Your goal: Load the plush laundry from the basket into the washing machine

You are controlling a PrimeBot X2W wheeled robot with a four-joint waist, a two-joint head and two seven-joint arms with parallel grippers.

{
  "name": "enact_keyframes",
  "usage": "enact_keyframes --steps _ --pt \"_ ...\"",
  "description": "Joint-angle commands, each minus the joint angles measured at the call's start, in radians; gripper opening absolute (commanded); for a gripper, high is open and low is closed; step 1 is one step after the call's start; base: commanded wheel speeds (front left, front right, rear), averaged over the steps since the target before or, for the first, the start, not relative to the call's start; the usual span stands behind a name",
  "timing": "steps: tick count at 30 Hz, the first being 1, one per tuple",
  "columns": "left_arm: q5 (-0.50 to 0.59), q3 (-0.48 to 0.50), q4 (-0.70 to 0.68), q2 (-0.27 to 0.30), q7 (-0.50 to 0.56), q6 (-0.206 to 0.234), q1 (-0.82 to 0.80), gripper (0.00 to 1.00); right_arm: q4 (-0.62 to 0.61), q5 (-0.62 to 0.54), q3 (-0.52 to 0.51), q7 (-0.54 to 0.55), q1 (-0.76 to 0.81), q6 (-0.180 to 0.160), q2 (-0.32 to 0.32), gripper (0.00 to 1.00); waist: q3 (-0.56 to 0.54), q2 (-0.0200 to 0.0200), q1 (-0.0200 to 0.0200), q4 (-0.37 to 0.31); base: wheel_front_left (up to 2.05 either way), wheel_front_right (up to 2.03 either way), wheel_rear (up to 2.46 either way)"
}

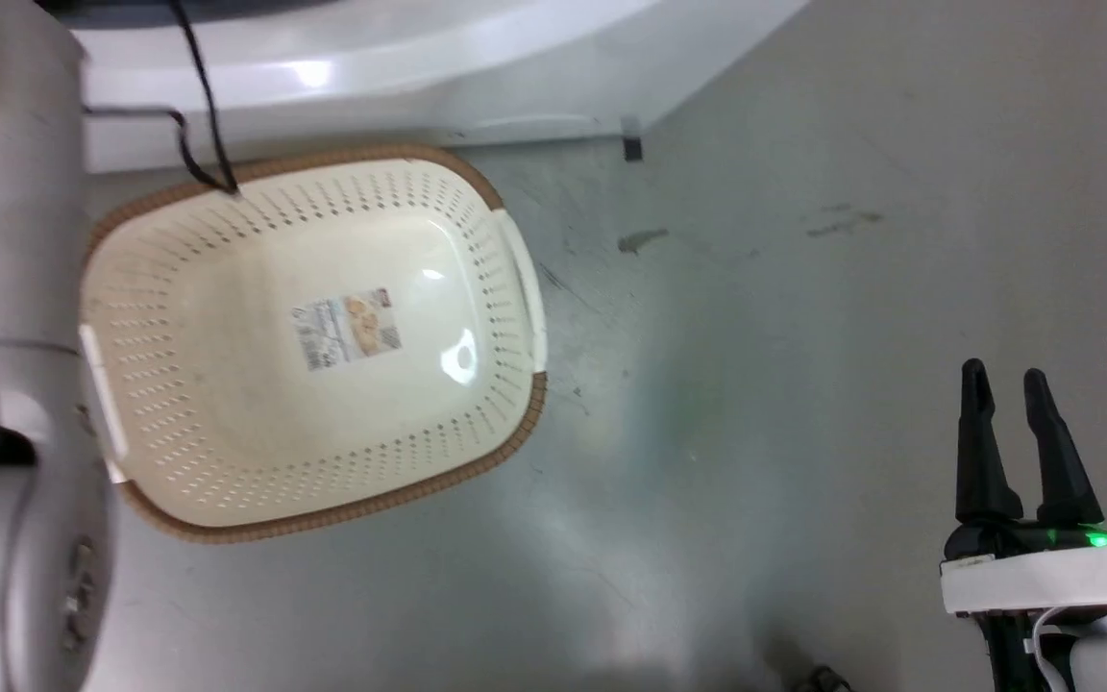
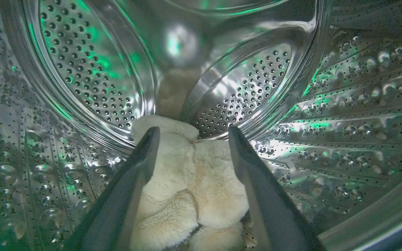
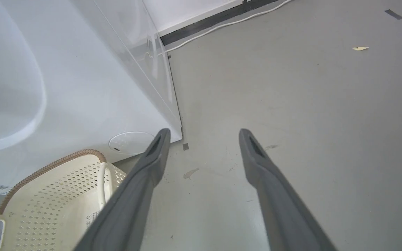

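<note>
Plush laundry (image 2: 201, 181) in drum (image 2: 82, 69) (perforated steel), between parted left fingers (image 2: 143, 164)

Plush laundry (image 2: 190, 181): beige, long-pile, in rounded lobes. It lies inside the drum (image 2: 354, 115) of the washing machine (image 1: 400, 77), low on the shiny perforated steel wall and touching the back plate.

Basket (image 1: 313, 336): cream, perforated, oval, with a brown woven-look rim and white side handles. It stands upright on the floor (image 1: 803, 288), interior bare down to the sticker label (image 1: 347, 330) on its bottom. Its far rim sits just beside the machine's glossy white front.
</note>
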Motion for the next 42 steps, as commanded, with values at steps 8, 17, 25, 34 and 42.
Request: enact_keyframes --steps 8,17,25,34,42 --pt "-0.034 0.004 -0.024 -0.057 -0.017 0.002 0.154 1.0 0.016 -0.031 -0.027 -0.004 0.0 -0.001 0.0 1.0 -0.111 0.0 0.0 0.067 0.0 0.0 0.0" --pt "-0.052 0.022 -0.162 -0.108 -0.018 0.024 0.375 1.0 0.042 -0.043 -0.033 -0.004 0.025 -0.001 0.0 1.0 -0.216 0.0 0.0 0.099 0.0 0.0 0.0" --pt "-0.062 0.034 -0.279 -0.135 -0.018 0.03 0.555 1.0 0.059 -0.049 -0.037 -0.004 0.05 -0.001 0.0 1.0 -0.313 0.0 0.0 0.123 0.0 0.0 0.0" --pt "-0.08 0.043 -0.363 -0.147 -0.018 0.033 0.752 1.0 0.071 -0.067 -0.033 -0.004 0.089 -0.001 0.0 1.0 -0.435 0.0 0.0 0.138 0.0 0.0 0.0" --pt "-0.099 0.059 -0.435 -0.146 -0.018 0.049 0.896 1.0 0.079 -0.082 -0.026 -0.004 0.114 -0.001 0.0 1.0 -0.505 0.0 0.0 0.148 0.0 0.0 0.0"
